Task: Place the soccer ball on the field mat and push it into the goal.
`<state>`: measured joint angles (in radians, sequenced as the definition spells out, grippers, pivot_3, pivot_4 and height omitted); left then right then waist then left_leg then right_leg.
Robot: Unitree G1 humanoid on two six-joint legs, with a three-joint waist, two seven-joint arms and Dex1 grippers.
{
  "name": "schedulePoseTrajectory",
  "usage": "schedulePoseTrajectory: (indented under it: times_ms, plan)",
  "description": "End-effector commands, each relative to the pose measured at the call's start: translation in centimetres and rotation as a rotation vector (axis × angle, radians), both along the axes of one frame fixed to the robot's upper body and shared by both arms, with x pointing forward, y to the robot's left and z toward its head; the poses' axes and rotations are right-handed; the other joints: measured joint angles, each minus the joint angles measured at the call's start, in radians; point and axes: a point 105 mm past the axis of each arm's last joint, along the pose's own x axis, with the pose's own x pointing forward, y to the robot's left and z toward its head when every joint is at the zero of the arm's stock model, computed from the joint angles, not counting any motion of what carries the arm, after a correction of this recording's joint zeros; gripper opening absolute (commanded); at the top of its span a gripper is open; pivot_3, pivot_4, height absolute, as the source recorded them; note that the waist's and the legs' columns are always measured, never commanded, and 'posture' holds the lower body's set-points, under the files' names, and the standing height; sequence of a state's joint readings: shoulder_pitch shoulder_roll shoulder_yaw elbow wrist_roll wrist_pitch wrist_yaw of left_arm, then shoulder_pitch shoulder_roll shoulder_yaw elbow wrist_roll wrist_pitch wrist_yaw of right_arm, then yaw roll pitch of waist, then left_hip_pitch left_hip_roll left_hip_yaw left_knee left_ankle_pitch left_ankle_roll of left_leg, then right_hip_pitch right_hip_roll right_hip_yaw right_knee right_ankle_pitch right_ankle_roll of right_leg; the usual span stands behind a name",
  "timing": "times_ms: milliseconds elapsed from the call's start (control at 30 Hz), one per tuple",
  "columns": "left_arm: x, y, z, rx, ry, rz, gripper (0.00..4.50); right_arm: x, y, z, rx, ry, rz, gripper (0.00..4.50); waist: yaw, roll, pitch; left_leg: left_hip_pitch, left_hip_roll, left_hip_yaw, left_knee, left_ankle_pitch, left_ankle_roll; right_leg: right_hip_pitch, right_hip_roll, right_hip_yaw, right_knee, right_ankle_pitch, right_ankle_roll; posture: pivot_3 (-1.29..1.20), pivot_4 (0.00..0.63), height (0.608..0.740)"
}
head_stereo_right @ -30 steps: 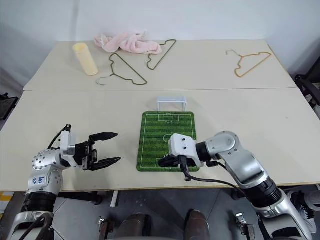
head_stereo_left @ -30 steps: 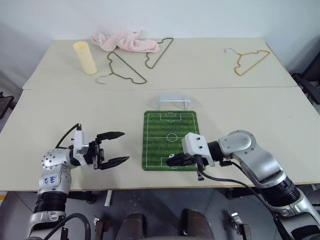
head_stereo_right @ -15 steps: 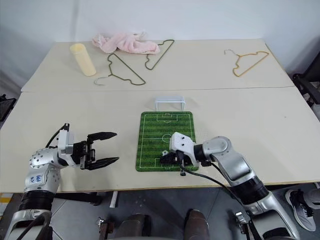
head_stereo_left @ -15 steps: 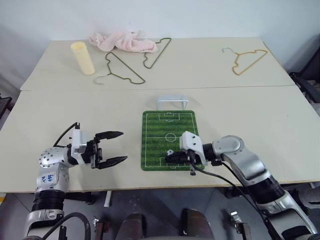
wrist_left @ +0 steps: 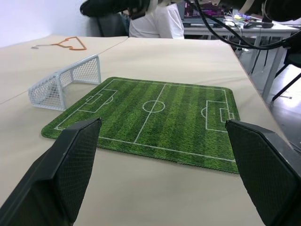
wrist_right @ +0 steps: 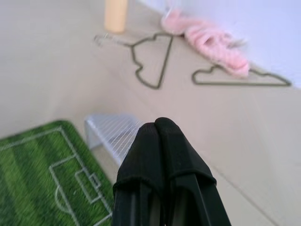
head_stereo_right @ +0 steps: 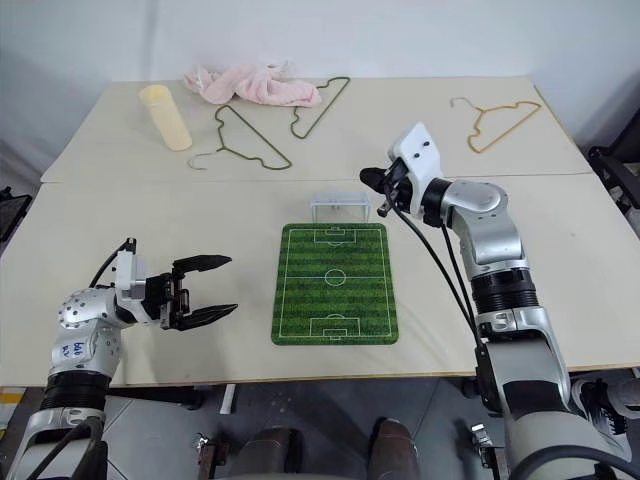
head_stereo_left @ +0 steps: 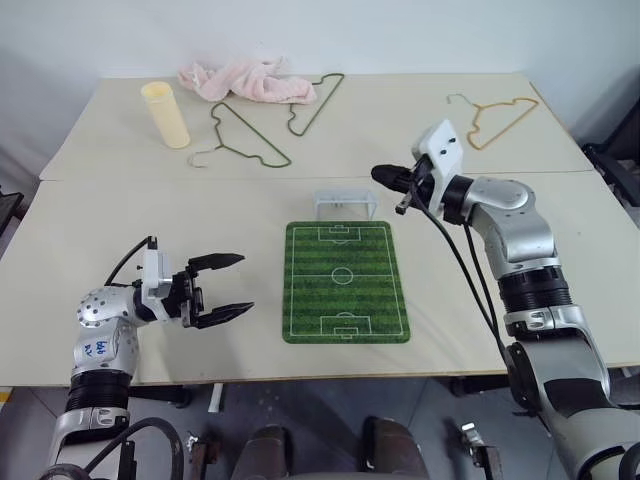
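Right gripper (head_stereo_left: 380, 175) clenched, fingers pressed together, raised above the table just right of the goal (head_stereo_left: 346, 203), goal at the mat's (head_stereo_left: 345, 281) far end, left gripper (head_stereo_left: 232, 287) spread wide left of the mat, ball not discernible.

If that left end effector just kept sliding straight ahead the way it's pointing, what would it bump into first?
Probably the field mat: the open left end effector points low across the bare table straight at the mat's edge, though it may pass just above.

right gripper (head_stereo_right: 368, 178) raised above the goal (head_stereo_right: 340, 207), fingers pressed together; field mat (head_stereo_right: 335, 283) below
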<state>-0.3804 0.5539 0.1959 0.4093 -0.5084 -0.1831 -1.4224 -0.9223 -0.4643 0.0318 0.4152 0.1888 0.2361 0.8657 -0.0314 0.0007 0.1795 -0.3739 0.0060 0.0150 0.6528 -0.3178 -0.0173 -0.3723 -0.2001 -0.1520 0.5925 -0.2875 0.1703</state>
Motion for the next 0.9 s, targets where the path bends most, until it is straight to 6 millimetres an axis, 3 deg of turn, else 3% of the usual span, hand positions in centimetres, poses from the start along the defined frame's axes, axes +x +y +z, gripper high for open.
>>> schedulePoseTrajectory:
  times_ms: [33,167,267,367,467,600,767,900]
  plan:
    - [0.3,0.6,0.7,-0.006,-0.025,0.038,4.50,-1.8,-0.4,1.9,0.014,-0.056,0.056,0.03,0.000,0.000,0.000,0.000,0.000,0.000,0.000,0.000,0.000,0.000,0.000,0.000,0.000,0.000,0.000,0.00,0.150,0.740]
    - [1.5,1.8,1.3,-0.061,0.023,0.155,4.50,-4.0,-2.3,-1.8,-0.096,0.058,0.128,0.03,0.008,-0.001,0.000,-0.001,0.000,0.000,0.000,0.000,0.000,0.000,0.000,0.000,0.000,0.000,0.000,0.00,0.150,0.740]
    - [2.4,3.4,1.5,-0.067,0.006,0.293,4.50,-6.0,-5.0,-5.7,-0.168,0.212,0.165,0.64,0.008,-0.001,0.000,-0.001,-0.001,0.000,0.000,0.000,0.000,0.000,0.000,0.000,-0.001,0.000,0.000,0.00,0.150,0.740]
    - [3.0,4.4,2.0,-0.117,0.051,0.362,4.50,-6.9,-6.7,-7.3,-0.143,0.258,0.176,1.70,-0.001,-0.001,0.000,-0.001,0.000,0.002,0.000,0.000,0.000,0.000,0.000,0.000,-0.001,0.000,0.000,0.00,0.150,0.740]
    - [1.8,5.5,2.5,-0.174,0.084,0.369,4.50,-9.3,-9.6,-10.0,-0.126,0.341,0.213,2.82,0.000,-0.001,0.000,0.001,0.001,0.004,0.000,0.000,0.000,0.000,0.000,0.002,-0.001,0.000,0.000,0.00,0.150,0.740]
    - [0.5,7.3,2.1,-0.148,0.099,0.401,4.50,-10.1,-11.4,-10.2,-0.093,0.304,0.232,4.12,0.000,-0.002,0.001,0.002,0.001,0.005,-0.002,0.000,0.000,0.000,0.000,0.002,-0.001,0.000,0.000,0.00,0.150,0.740]
    - [0.0,9.9,1.1,-0.090,0.163,0.474,4.50,-9.3,-12.5,-9.9,-0.090,0.252,0.197,4.12,0.003,-0.002,0.001,0.003,0.002,0.006,0.004,0.000,0.000,0.001,0.000,0.003,0.000,0.001,-0.002,0.00,0.150,0.740]
    - [-0.1,10.9,1.7,-0.094,0.181,0.486,4.50,-8.8,-12.6,-9.7,-0.102,0.233,0.182,4.12,0.004,-0.002,0.001,0.003,0.004,0.006,0.005,0.000,0.000,0.001,0.002,0.003,0.001,0.002,-0.003,0.00,0.150,0.740]
